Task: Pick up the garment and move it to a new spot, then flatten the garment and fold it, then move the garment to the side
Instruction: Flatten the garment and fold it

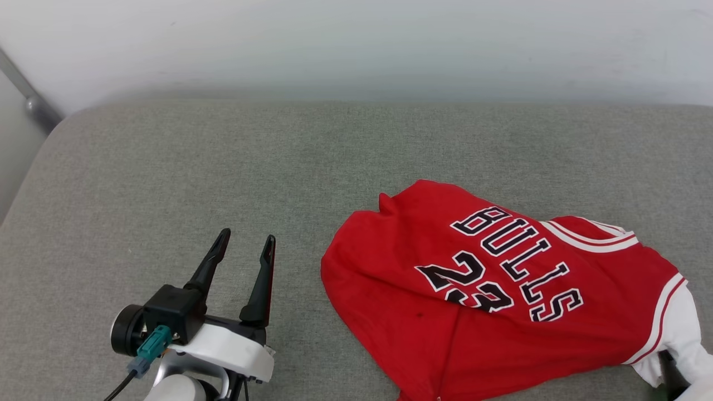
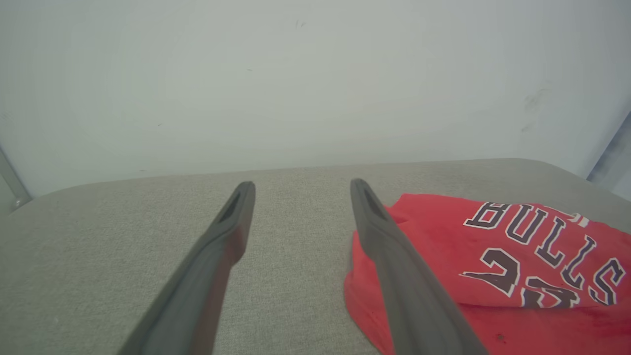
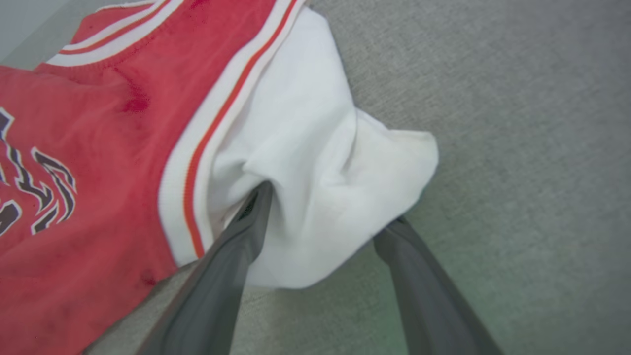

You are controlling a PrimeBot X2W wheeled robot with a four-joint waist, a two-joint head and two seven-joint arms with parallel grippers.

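At the far left a grey metal pole (image 1: 33,103) stands against the pale wall (image 1: 356,44). The left hand (image 1: 247,238) is at the near left of the grey cloth worktop (image 1: 167,167), its two fingers apart and holding nothing, with bare worktop between it and the garment. The one garment (image 1: 501,312), a rumpled red jersey with black, white-edged BULLS and 23, striped trim and white sleeves, lies near right, lettering up. At its rightmost white sleeve (image 3: 305,123) the right hand (image 3: 328,207) has its fingers spread, with cloth bunched over their tips.
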